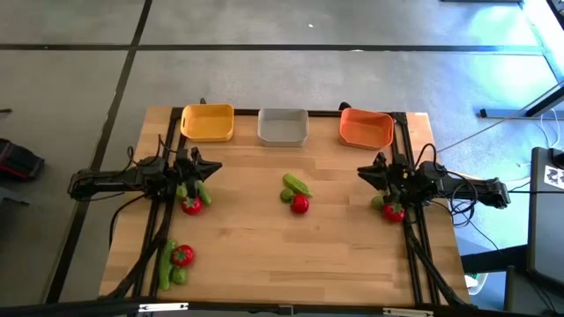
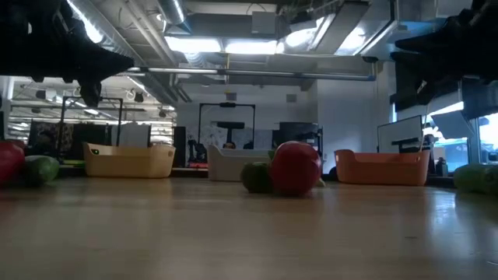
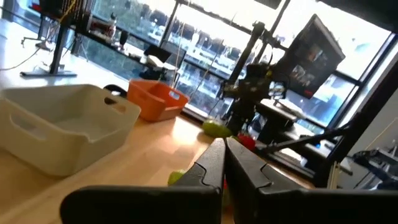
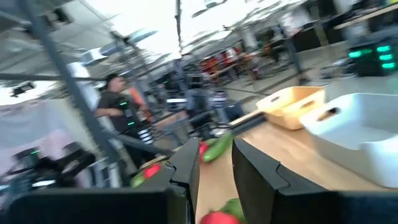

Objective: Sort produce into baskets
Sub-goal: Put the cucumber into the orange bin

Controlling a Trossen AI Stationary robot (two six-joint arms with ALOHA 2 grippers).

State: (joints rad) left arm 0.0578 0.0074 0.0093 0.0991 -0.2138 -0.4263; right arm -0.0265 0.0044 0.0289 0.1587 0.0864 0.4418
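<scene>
Three baskets stand along the far edge: yellow [image 1: 208, 121], light grey [image 1: 283, 126], orange [image 1: 366, 128]. Produce lies in groups on the table. A cucumber [image 1: 297, 185], a lime [image 1: 286, 195] and a tomato [image 1: 300, 204] lie in the middle. A tomato [image 1: 191, 204] with a cucumber [image 1: 203, 192] lies under the left arm. A tomato [image 1: 393, 212] with a green piece [image 1: 379, 202] lies under the right arm. A tomato [image 1: 182, 255], a cucumber [image 1: 165, 264] and a lime [image 1: 179, 276] lie near left. My left gripper [image 1: 214, 165] is shut and empty, above the table. My right gripper [image 1: 361, 172] is open and empty, above the table.
Both arms reach in level from the table's sides, with dark frame rails [image 1: 414, 238] and cables beneath them. The baskets hold nothing that shows. Bare wood [image 1: 291, 255] lies between the middle group and the near edge. A person [image 4: 118, 99] stands in the room beyond.
</scene>
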